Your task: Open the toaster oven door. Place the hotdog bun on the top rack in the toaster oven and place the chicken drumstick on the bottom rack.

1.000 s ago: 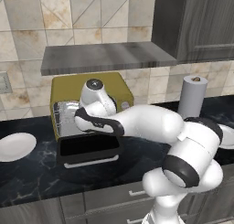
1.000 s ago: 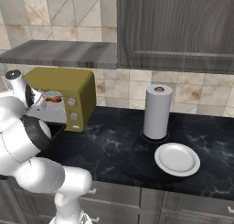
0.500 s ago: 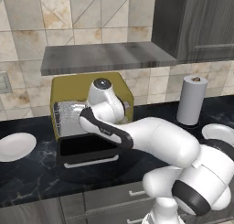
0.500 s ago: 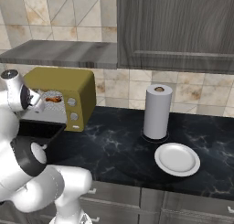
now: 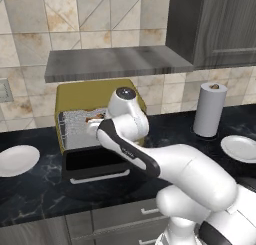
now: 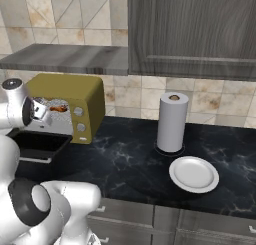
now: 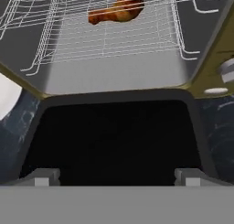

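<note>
From the left base view, the mustard-yellow boxy toaster oven (image 5: 75, 96) sits toward the counter's back edge, its black-framed glass door (image 5: 92, 161) folded down flat. The right base view shows a reddish-brown piece inside the cavity. In the hand view my claw (image 7: 117, 177) is spread and empty over the door, and the orange-brown chicken drumstick (image 7: 116, 10) lies on a wire rack; it looks light, firm and a little greasy, best pinched at mid-length.

Mustard-yellow toaster oven (image 6: 75, 91) (silvery wire inside), black marbled counter (image 6: 125, 161), white plate (image 6: 194, 174).
</note>
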{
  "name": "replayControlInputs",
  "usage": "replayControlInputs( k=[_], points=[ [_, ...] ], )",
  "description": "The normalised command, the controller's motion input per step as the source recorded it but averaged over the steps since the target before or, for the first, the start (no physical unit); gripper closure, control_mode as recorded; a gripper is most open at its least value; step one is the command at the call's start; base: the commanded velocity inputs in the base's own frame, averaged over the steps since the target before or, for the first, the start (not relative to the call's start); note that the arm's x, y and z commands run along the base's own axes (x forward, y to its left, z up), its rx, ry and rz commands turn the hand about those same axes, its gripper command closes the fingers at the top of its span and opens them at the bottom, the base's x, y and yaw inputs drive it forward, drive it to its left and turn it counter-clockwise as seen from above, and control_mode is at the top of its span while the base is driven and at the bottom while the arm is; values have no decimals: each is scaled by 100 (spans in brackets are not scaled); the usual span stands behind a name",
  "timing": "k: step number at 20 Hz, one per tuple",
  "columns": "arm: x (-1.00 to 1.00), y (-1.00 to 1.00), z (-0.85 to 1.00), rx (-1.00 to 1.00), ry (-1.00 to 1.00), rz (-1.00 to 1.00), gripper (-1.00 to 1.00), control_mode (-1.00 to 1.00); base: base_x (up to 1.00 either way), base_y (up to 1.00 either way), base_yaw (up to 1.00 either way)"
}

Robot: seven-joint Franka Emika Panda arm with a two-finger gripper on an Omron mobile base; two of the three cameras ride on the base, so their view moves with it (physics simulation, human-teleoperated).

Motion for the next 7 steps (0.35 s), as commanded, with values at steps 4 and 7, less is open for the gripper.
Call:
replayControlInputs(
  k=[4,7],
  points=[
    [-41,-41,11,-2,0,12,-100,-100,0,0,0],
    [-44,-39,13,-1,0,0,-100,-100,0,0,0]
  ],
)
